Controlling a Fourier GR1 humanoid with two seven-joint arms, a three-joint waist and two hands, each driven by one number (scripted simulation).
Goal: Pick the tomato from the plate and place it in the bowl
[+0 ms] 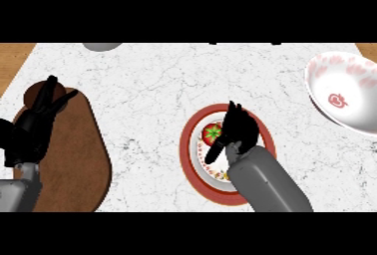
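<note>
White marbled table (154, 74) fills the view, with wood showing at both upper corners. Near the middle sits a red-rimmed plate (188, 149), and the tomato (212, 134), red with a green stem, lies on it. Over the plate's right part the right hand (237, 130) is poised, its fingers (215, 153) reaching down beside the tomato; whether they touch or clasp it I cannot tell. At the right edge stands the white bowl (342, 94) with red markings, well apart from the plate. At left, the left hand (37, 124) rests over a dark brown board (85, 164), fingers straight and holding nothing.
</note>
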